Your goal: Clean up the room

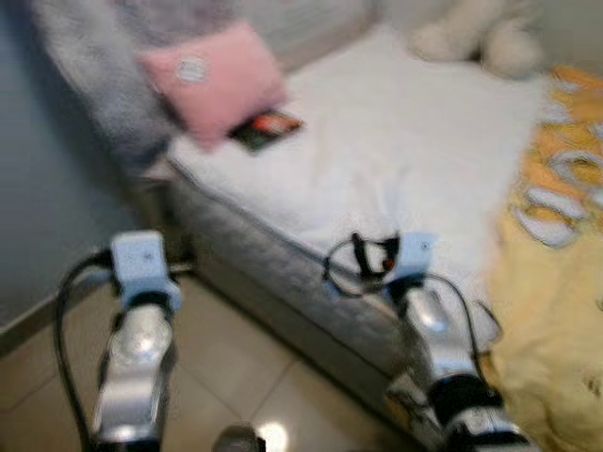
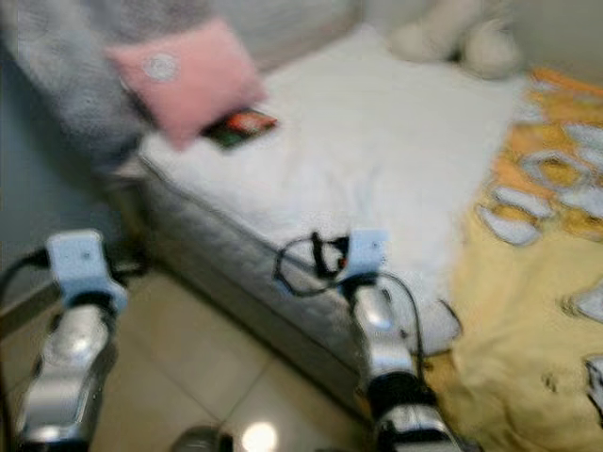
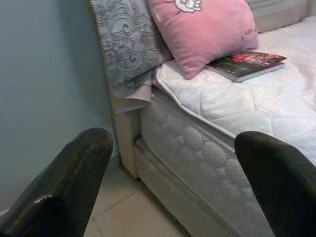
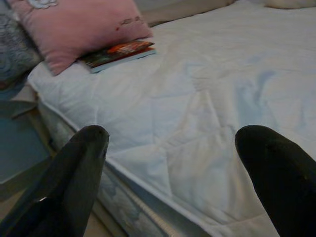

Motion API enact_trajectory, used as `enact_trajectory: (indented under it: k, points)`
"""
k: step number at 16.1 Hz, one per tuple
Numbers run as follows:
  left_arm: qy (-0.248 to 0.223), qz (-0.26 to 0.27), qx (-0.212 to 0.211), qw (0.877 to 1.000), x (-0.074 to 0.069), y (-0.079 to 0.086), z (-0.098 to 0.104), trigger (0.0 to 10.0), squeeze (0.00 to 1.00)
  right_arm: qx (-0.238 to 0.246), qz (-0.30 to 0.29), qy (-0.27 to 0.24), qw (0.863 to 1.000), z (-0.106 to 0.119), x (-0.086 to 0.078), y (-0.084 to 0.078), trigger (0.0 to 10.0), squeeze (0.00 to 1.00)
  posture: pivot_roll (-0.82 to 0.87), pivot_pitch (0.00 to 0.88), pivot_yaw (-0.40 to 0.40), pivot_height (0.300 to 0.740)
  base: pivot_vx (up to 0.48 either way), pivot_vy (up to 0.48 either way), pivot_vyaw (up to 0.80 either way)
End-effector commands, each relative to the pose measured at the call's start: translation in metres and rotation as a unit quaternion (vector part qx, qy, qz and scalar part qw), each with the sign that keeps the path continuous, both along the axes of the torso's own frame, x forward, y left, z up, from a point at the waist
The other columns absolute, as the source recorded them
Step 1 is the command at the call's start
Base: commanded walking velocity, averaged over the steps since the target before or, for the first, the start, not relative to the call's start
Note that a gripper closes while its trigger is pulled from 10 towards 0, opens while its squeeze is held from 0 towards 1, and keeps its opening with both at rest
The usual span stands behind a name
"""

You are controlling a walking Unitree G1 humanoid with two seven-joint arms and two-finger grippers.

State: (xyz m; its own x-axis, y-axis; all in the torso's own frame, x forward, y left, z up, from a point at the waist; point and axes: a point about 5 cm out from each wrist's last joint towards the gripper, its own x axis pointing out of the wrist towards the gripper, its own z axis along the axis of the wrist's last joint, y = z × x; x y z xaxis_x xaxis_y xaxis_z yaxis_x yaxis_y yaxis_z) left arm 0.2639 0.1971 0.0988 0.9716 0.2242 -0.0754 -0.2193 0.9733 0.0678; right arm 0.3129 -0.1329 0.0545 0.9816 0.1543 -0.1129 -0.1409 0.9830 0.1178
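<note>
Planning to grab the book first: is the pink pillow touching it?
Touching. In the left wrist view the pink pillow lies over the book's back left edge.

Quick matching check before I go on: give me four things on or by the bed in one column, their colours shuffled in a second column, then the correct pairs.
Things:
1. pillow
2. mattress
3. blanket
4. headboard cover

Colours:
A. white
B. grey, patterned
C. pink
D. yellow

Pairs: 1-C, 2-A, 3-D, 4-B
</note>
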Motion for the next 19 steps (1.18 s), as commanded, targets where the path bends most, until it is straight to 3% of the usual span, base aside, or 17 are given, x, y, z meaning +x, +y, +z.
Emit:
enact_trajectory:
  k: [1, 4, 5, 6, 12, 19]
  points:
    - [-0.001, 0.013, 0.013, 1.0, -0.001, 0.003, 0.003, 10.0, 0.0, 0.005, -0.001, -0.003, 1.0, 0.001, 0.001, 0.0, 10.0, 0.01, 0.14, 0.0, -0.056, 0.711, 0.0, 0.0, 0.64]
    - [-0.011, 0.001, 0.006, 1.0, -0.007, 0.004, 0.0, 10.0, 0.0, 0.004, -0.026, -0.018, 1.0, 0.004, 0.0, -0.009, 10.0, 0.02, 0.14, 0.0, -0.059, 0.711, 0.0, 0.0, 0.64]
    - [-0.039, -0.043, -0.012, 0.998, -0.013, 0.001, 0.007, 10.0, 0.0, 0.005, -0.052, -0.038, 0.998, 0.007, -0.005, -0.02, 10.0, 0.05, 0.13, 0.0, -0.055, 0.711, 0.0, 0.0, 0.64]
    - [-0.058, -0.069, 0.0, 0.996, -0.015, -0.002, 0.013, 10.0, 0.0, 0.003, -0.057, -0.05, 0.997, 0.009, -0.009, -0.024, 10.0, 0.05, 0.13, 0.0, -0.049, 0.711, 0.0, 0.0, 0.64]
    - [-0.046, -0.096, 0.045, 0.993, -0.005, -0.017, 0.013, 10.0, 0.0, 0.0, -0.048, -0.05, 0.998, 0.009, -0.011, -0.021, 10.0, 0.09, 0.09, 0.0, -0.028, 0.711, 0.0, 0.0, 0.64]
    - [-0.036, -0.098, 0.038, 0.994, 0.001, -0.016, 0.011, 10.0, 0.0, -0.004, -0.036, -0.036, 0.999, 0.004, -0.011, -0.013, 10.0, 0.11, 0.1, 0.0, -0.025, 0.711, 0.48, 0.0, 0.64]
